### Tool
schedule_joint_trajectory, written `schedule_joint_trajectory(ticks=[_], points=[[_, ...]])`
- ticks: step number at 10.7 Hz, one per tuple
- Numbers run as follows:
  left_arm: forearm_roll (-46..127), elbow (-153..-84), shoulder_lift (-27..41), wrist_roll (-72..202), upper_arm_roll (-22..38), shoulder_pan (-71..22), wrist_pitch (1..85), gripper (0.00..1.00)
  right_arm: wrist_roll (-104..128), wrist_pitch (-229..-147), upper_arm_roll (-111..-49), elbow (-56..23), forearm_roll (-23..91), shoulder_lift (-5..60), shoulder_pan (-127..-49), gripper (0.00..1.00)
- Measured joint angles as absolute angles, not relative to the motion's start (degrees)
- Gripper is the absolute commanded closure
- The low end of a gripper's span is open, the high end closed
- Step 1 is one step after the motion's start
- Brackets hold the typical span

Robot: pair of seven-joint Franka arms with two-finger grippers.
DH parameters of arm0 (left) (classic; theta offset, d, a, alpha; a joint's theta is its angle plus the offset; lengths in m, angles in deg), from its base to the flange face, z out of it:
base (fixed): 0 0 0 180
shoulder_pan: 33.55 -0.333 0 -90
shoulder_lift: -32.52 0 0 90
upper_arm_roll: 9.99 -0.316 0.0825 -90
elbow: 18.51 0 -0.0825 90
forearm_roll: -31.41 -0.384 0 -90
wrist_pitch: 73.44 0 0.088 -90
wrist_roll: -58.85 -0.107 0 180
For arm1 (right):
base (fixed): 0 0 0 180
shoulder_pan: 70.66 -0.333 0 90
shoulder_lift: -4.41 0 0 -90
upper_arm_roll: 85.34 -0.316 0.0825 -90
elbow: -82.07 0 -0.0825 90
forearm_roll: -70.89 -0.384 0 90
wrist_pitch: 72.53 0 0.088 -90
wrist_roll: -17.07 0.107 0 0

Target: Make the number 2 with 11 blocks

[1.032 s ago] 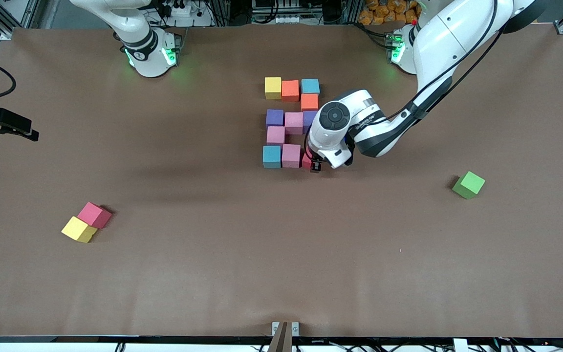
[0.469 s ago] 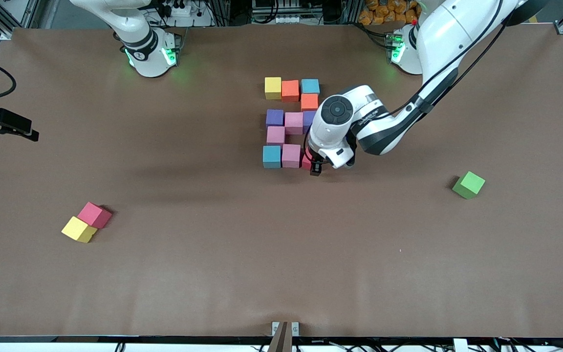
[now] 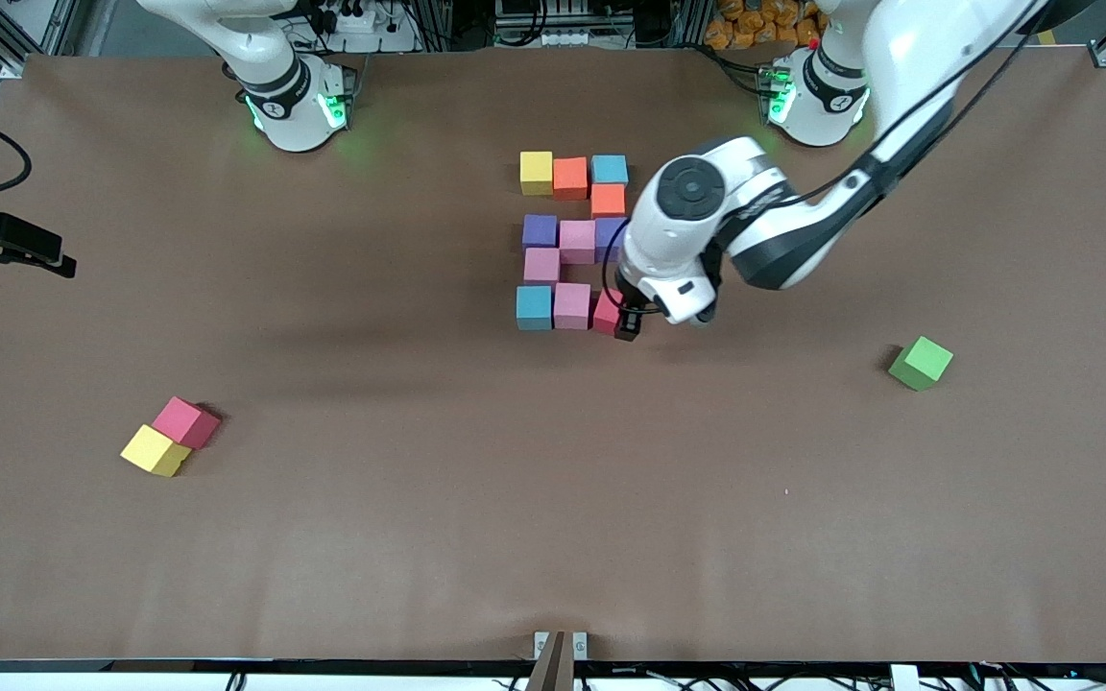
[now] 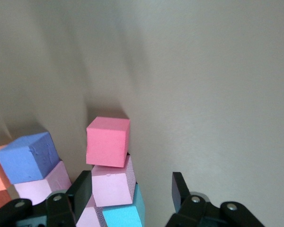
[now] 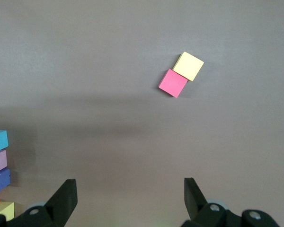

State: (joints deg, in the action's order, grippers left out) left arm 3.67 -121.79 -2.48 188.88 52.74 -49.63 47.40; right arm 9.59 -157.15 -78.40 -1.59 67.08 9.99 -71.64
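Observation:
The number 2 (image 3: 577, 241) lies mid-table as a figure of blocks. Its row nearest the front camera is a light blue block (image 3: 534, 307), a pink block (image 3: 571, 305) and a red block (image 3: 607, 312). My left gripper (image 3: 626, 324) hangs well above the red block's outer edge, open and holding nothing. In the left wrist view the red block (image 4: 108, 142) stands free on the table, ahead of the open left gripper (image 4: 131, 182). My right gripper (image 5: 128, 187) waits open high over bare table, at the edge of the front view.
A loose red cube (image 3: 186, 421) and a yellow cube (image 3: 156, 450) touch each other toward the right arm's end, nearer the front camera. A green cube (image 3: 921, 363) sits toward the left arm's end. My black right gripper juts in at the table's edge.
The left arm has risen and drawn back toward its own end of the table. The red block stays in the row. The right arm has not moved.

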Motion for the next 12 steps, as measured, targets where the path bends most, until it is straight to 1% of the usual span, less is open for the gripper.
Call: schedule_joint_trajectory(ticks=[2,3,6,8,12], points=[[3.67,-119.23,-2.28,177.21,58.25,-56.00,41.26,0.23,9.58,-157.15,-78.38,-1.56,67.07,10.05,-71.63,0.00],[3.67,-117.87,-2.22,170.29,60.05,-58.60,38.56,0.23,9.58,-157.15,-78.37,-1.55,67.07,10.08,-71.63,0.00],[3.67,-114.72,-2.11,152.16,63.68,-66.50,35.23,0.22,9.57,-157.15,-78.40,-1.46,67.07,10.14,-71.63,0.00],[3.67,-112.18,-2.11,142.81,64.73,-69.49,31.97,0.22,9.57,-157.15,-78.44,-1.40,67.07,10.17,-71.64,0.00],[3.20,-105.75,-0.86,126.59,64.96,-70.34,24.28,0.20,9.57,-157.14,-78.50,-1.33,67.07,10.18,-71.64,0.00]])
